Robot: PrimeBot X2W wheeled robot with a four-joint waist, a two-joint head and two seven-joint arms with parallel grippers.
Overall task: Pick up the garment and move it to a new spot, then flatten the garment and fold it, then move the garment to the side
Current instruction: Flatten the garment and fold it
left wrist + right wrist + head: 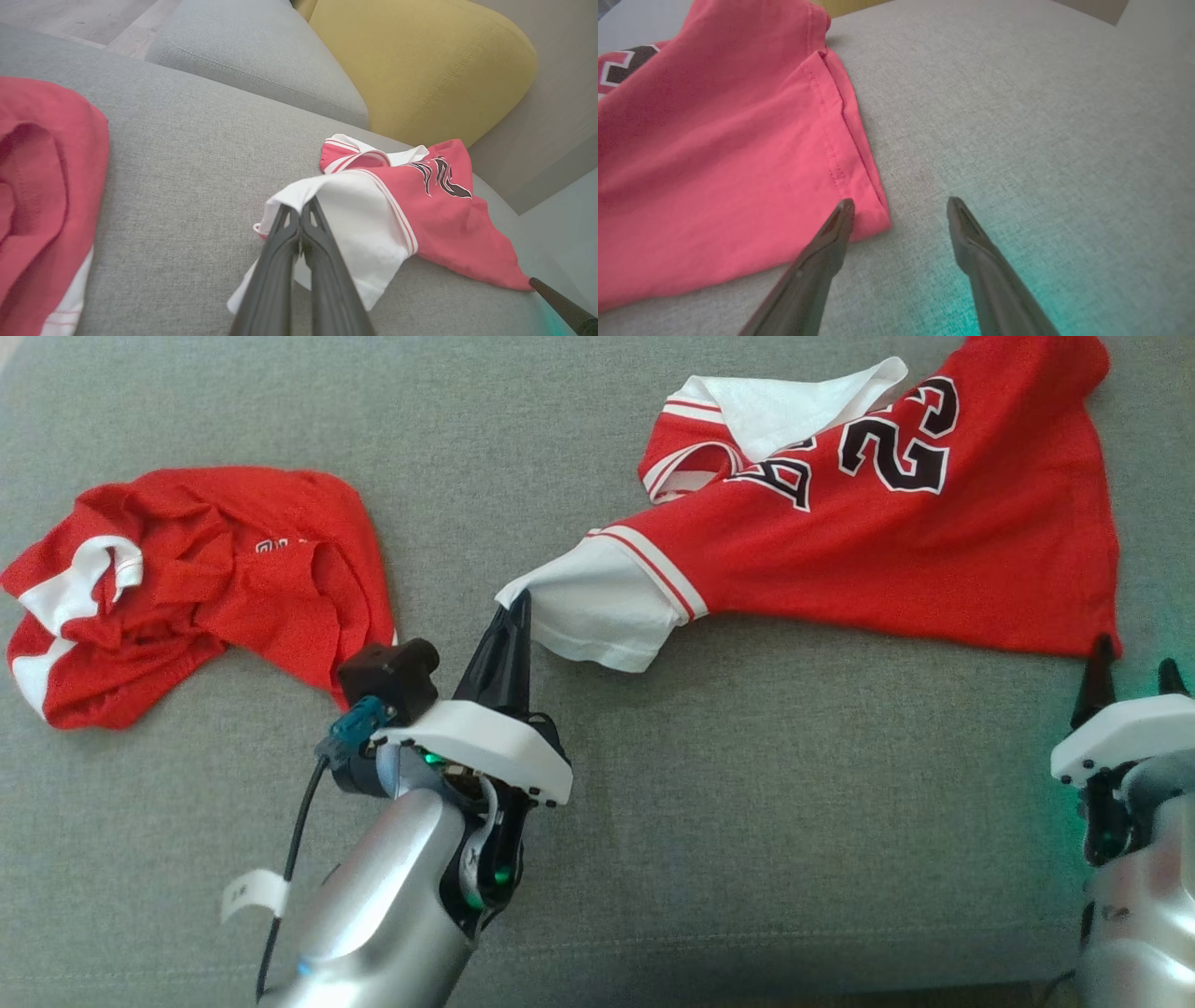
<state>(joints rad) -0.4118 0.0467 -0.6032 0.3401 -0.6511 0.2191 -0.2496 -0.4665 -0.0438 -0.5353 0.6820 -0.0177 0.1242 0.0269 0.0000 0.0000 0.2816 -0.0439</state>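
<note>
jersey [887, 551]: upper edge cropped | lettering partly under fold | crumpled red garment [215, 588]: print seemingly unreadable

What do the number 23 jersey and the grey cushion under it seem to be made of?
The jersey looks like soft matte knit, perhaps cotton: it creases limply and has a stitched hem. The grey cushion looks like matte woven upholstery: a fine flecked weave shows.

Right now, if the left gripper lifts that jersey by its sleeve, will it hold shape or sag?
Probably sags: the jersey creases where the left gripper pinches its white sleeve. Likely light, thin cloth; its hem may drag on the couch.
</note>
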